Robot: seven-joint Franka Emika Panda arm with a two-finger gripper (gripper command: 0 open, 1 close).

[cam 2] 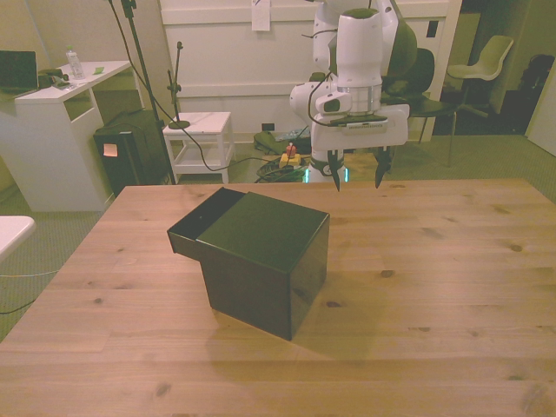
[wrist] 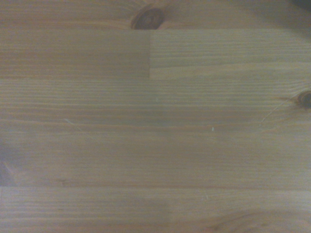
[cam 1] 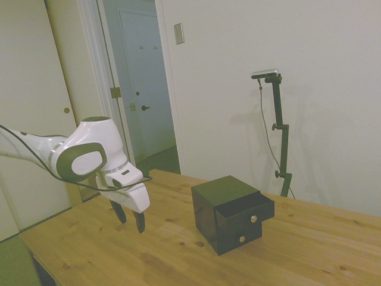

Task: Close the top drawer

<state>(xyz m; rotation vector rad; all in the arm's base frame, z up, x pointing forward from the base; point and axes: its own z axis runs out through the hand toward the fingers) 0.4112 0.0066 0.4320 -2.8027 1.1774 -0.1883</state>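
Pine boards of the table (cam 1: 309,244) carry a black cabinet (cam 2: 261,261) whose top drawer (cam 1: 247,210) juts out, brass knob (cam 1: 253,218) facing away from the arm. Well apart from it hangs the gripper (cam 2: 357,172) — fingers spread, holding nothing — probably poised to swing round and push the drawer front in

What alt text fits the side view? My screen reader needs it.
A black cabinet sits on a wooden table, its top drawer pulled out. The white arm's open pincer hangs apart from it, holding nothing.
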